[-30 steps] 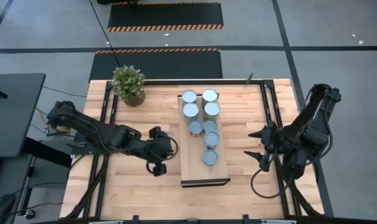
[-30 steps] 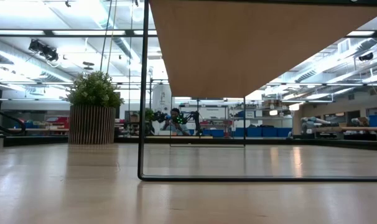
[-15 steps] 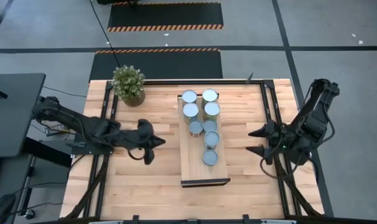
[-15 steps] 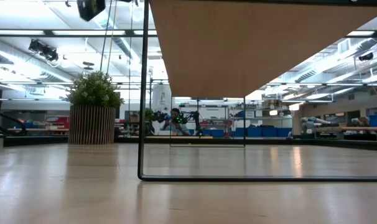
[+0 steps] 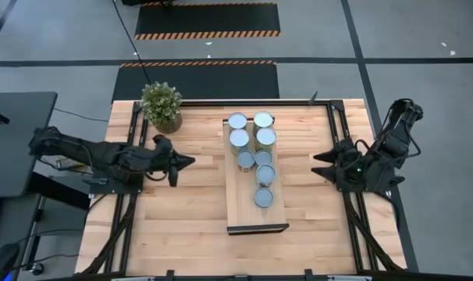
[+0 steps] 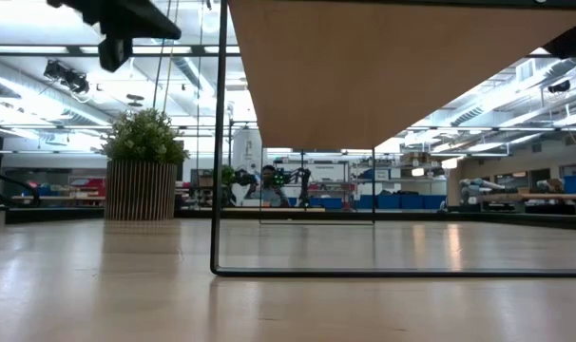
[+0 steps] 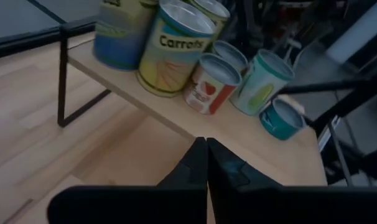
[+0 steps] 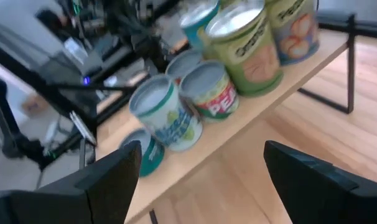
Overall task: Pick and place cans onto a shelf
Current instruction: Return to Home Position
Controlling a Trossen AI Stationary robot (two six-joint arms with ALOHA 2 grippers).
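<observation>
Several cans (image 5: pixel 256 156) stand upright on the raised light-wood shelf (image 5: pixel 244 212) at the table's middle; they also show in the left wrist view (image 7: pixel 210 84) and the right wrist view (image 8: pixel 216 93). My left gripper (image 5: pixel 190 161) is shut and empty, left of the shelf, pointing at it; its shut fingers show in the left wrist view (image 7: pixel 206 158). My right gripper (image 5: pixel 315 165) is open and empty, right of the shelf, pointing at it; its own view shows the fingers wide apart (image 8: pixel 201 180). The low view shows the shelf's underside (image 6: pixel 393 66) and its metal leg (image 6: pixel 217 142).
A potted green plant (image 5: pixel 161 107) stands at the far left of the table, also in the low view (image 6: pixel 144 176). Black metal rails (image 5: pixel 135 140) run along the table's left and right sides. Bare tabletop lies on both sides of the shelf and at its near end.
My left gripper has drawn back from the shelf toward the table's left and far edges, its arm folding back. My right gripper has moved a little toward the far edge. The cans and shelf have stayed still.
</observation>
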